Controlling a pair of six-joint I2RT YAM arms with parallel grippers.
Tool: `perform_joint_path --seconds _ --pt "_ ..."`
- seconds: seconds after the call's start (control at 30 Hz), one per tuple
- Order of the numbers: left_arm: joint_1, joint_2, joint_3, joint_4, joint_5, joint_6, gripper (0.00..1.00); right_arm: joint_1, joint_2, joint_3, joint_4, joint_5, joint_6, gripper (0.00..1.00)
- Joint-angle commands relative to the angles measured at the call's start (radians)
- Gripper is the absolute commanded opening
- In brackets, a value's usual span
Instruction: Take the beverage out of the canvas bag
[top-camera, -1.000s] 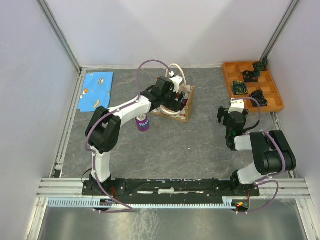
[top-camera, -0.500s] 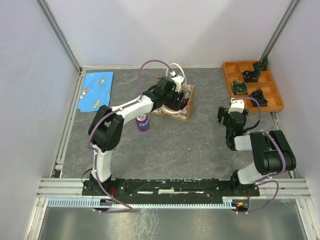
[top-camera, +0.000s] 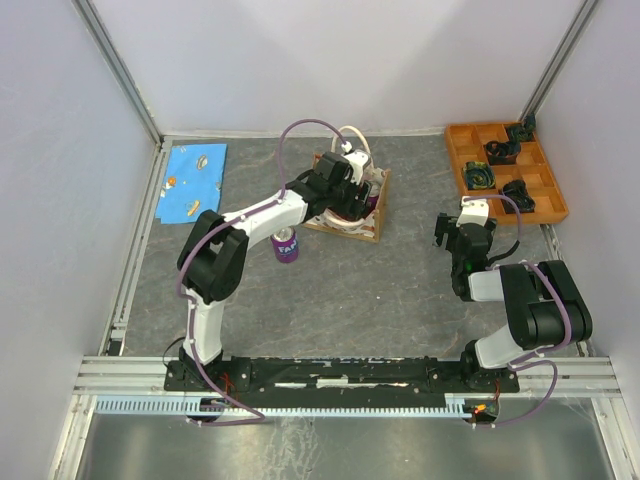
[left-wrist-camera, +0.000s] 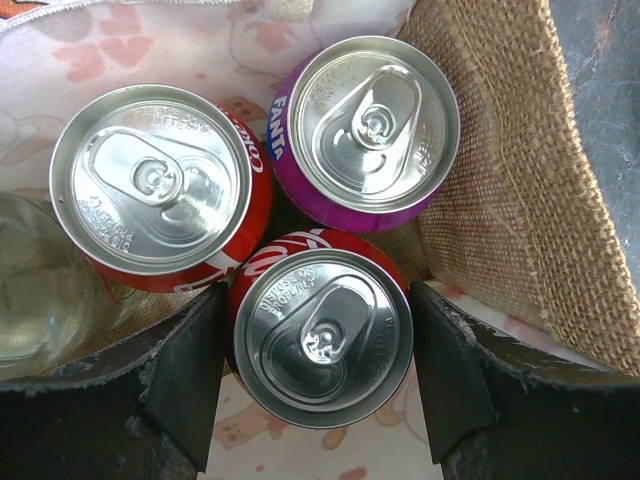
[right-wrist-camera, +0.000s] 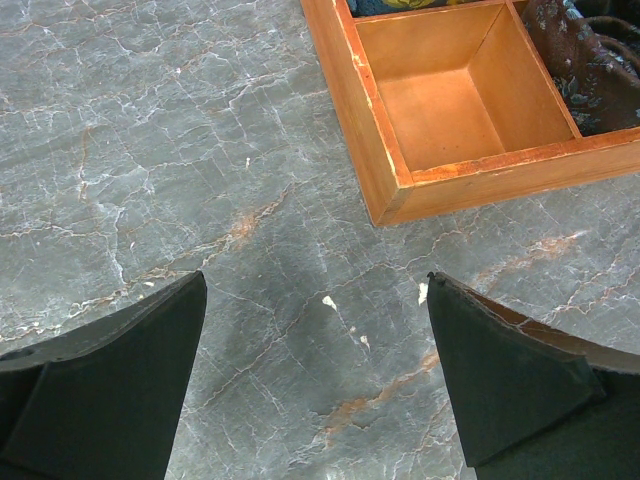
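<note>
We have left jaws clamped on the red cola can, upright inside the canvas bag.
Can axis is vertical, so we'd lift straight up. Beyond it in the bag, close-packed: second red can, purple Fanta can. Right jaws open, empty, well right of the bag.

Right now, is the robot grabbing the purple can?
No, the left gripper has its fingers against both sides of a red can, while the purple can stands just beyond it.

probably a lab: white-walled enclosure
</note>
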Motion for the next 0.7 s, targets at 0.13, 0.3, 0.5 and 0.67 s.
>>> perform_joint_path --seconds 0.13,0.3,0.5,0.67 --pt "-0.007 -0.111 0.157 -0.012 0.038 0.081 0.03 -0.004 -0.012 0.016 0.032 0.007 0.006 0.99" --pt "-0.007 -0.169 0.214 -0.017 0.046 0.116 0.03 -0.003 -0.012 0.016 0.032 0.007 0.006 0.99" --pt "-0.007 -0.241 0.219 -0.005 0.041 0.134 0.03 -0.003 -0.013 0.017 0.032 0.007 0.005 0.99" --pt "-0.007 -0.327 0.202 0.006 0.023 0.151 0.03 -0.004 -0.013 0.015 0.032 0.007 0.006 0.99"
